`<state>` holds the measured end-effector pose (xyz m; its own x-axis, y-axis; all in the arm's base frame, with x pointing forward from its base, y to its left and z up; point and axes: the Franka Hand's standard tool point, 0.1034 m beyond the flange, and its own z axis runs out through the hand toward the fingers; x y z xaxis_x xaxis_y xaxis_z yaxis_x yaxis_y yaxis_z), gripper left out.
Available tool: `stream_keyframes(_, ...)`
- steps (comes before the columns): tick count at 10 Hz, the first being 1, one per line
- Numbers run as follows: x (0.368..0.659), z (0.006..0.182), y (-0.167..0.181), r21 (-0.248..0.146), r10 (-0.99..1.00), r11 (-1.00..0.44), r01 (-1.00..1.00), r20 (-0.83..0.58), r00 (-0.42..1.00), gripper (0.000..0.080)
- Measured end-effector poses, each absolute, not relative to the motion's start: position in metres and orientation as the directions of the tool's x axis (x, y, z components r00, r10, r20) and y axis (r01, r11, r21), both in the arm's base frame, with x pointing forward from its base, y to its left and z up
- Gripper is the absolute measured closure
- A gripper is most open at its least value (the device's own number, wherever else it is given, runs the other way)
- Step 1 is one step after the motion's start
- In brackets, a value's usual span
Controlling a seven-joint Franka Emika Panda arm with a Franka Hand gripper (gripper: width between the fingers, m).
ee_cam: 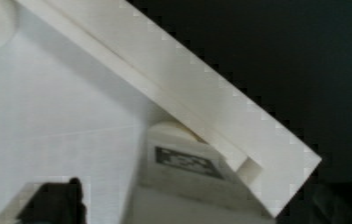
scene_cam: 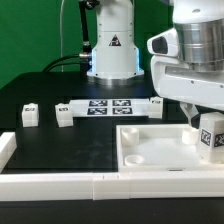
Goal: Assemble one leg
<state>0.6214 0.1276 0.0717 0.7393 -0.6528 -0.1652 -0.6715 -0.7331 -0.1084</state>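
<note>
My gripper point(scene_cam: 206, 132) is open around a leg point(scene_cam: 212, 136), a small white block with a black-and-white tag. It is around the leg just above the large white tray point(scene_cam: 150, 160), at the corner on the exterior view's right. In the wrist view the leg point(ee_cam: 187, 160) stands between my dark fingers point(ee_cam: 48, 202), close to the tray's raised rim point(ee_cam: 173, 70). Three more legs lie on the black table: two towards the exterior view's left point(scene_cam: 30, 115) point(scene_cam: 64, 115) and one behind the tray point(scene_cam: 155, 106).
The marker board point(scene_cam: 106, 107) lies behind the tray, in front of the arm's base point(scene_cam: 112, 50). A low white wall point(scene_cam: 90, 186) runs along the table's front edge, with a short piece at the exterior view's left point(scene_cam: 8, 148).
</note>
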Motion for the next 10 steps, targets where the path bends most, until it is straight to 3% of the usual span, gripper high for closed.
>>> stream_keyframes(2,0.622,0.072,0.130,-0.151,-0.445,-0.875,-0.461,-0.125,0.887,0.0151)
stream_keyframes(4,0.628,0.074,0.128,-0.166,-0.174,-0.970,-0.179,-0.044,0.984,0.0150)
stream_keyframes(8,0.628,0.067,0.119,-0.132,0.277,-0.952,0.276,0.017,0.961,0.0150)
stream_keyframes(10,0.628,0.067,0.119,-0.132,0.314,-0.940,0.314,0.022,0.949,0.0150)
